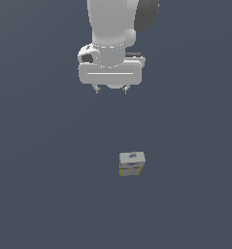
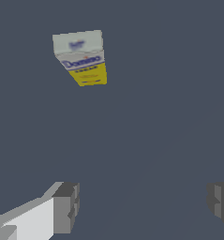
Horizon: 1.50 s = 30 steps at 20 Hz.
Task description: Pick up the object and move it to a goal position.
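In the exterior view, a smooth white arm with a dark rounded joint cover is seen coming down from the top edge. It ends in a broad, flat-faced hand body with rounded corners. Below that body the gripper is shown with two short grey fingertips set well apart, nothing between them. A small boxy carton is placed on the plain, matte slate-grey counter, well apart from the gripper, lower in the picture and slightly toward the exterior view's right. Its top is off-white with a faint blue-purple mark, and yellow is visible along its lower edges.

In the wrist view, the carton is seen as a rectangular block with sharp edges, lying apart from the fingers. Three bands are shown on it: a pale grey face with a blurred blue mark, a white band with blue lettering that appears to read "Domino", and a yellow band with small unreadable print. Two blocky grey fingertip pads are seen spread wide, with only bare counter between them.
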Each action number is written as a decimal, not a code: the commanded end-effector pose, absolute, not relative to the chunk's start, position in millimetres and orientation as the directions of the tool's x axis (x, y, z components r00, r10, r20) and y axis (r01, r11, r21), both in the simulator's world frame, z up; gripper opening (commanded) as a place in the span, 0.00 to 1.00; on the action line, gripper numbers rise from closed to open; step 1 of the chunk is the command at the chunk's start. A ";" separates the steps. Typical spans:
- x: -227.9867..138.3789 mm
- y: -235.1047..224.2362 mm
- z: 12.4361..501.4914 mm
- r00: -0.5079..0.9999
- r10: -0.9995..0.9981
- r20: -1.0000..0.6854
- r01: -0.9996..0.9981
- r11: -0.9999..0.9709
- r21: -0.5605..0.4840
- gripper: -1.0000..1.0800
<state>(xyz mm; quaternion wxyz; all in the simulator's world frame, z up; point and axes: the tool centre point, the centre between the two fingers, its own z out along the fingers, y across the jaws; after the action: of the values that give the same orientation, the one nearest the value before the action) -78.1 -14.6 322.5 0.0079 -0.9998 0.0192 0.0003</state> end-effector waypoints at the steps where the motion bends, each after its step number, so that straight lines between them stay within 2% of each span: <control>1: -78.1 -14.6 322.5 0.999 -0.038 -0.001 -0.038 -0.999 -0.016 0.96; 16: -81.4 2.8 311.5 0.999 0.023 -0.034 0.023 -1.000 -0.006 0.96; 30: -58.7 7.4 306.1 0.991 -0.134 -0.032 -0.134 -0.991 -0.004 0.96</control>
<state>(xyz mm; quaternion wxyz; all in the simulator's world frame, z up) -62.4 6.6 307.1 0.0031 -0.9984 0.0540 0.0161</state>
